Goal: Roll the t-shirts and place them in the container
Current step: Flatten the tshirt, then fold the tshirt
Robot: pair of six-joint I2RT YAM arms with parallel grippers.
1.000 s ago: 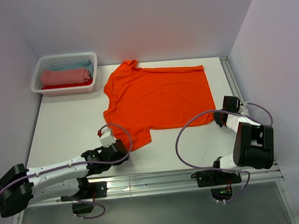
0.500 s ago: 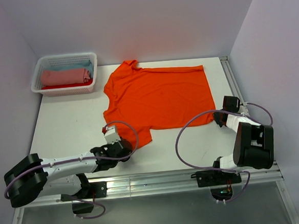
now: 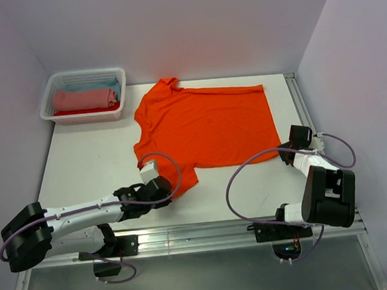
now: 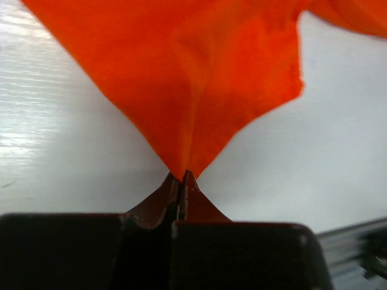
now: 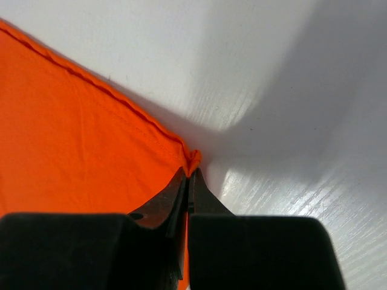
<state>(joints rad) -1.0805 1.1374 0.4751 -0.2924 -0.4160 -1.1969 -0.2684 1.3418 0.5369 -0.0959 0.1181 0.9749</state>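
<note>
A bright orange t-shirt [image 3: 205, 124] lies spread flat on the white table, its neck toward the far left. My left gripper [image 3: 170, 188] is at the shirt's near left corner, shut on a pinch of the orange cloth [image 4: 199, 72], which fans out from the closed tips [image 4: 183, 175]. My right gripper [image 3: 285, 150] is at the near right hem corner. Its jaws [image 5: 190, 172] are shut on the bunched corner of the orange cloth [image 5: 72, 151]. More folded t-shirts, a salmon-pink one [image 3: 84, 98] and a pale blue one [image 3: 111, 84], lie in the basket.
A white lattice basket [image 3: 84, 117] stands at the far left corner of the table. A metal rail [image 3: 206, 234] runs along the near edge by the arm bases. Walls close in on the left, back and right.
My left arm has slid right and forward to the shirt's near left corner, and its jaws have shut on the cloth. The right gripper has barely shifted, still holding its corner.
</note>
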